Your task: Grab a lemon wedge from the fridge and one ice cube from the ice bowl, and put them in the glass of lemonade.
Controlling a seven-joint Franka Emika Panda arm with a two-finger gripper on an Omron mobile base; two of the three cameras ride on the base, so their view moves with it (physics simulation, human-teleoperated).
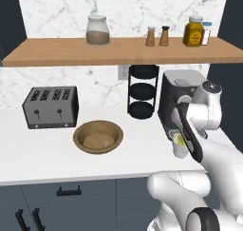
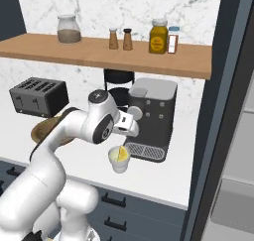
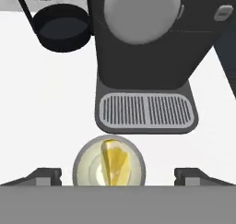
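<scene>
Your left base view looks forward and down from behind the arm's left, taking in the table (image 1: 47, 149) from toaster (image 1: 50, 107) to coffee machine (image 1: 178, 94). Your right base view covers the same stretch from the right. Your hand view looks steeply down, close above the glass of lemonade (image 3: 109, 165), before the coffee machine's drip tray.

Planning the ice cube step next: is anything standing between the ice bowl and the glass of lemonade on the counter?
Nothing visible does. The ice bowl sits in front of the toaster, and bare white counter runs from it to the glass of lemonade in front of the coffee machine. The open tool hangs over the glass, with the lemon wedge in it.
</scene>
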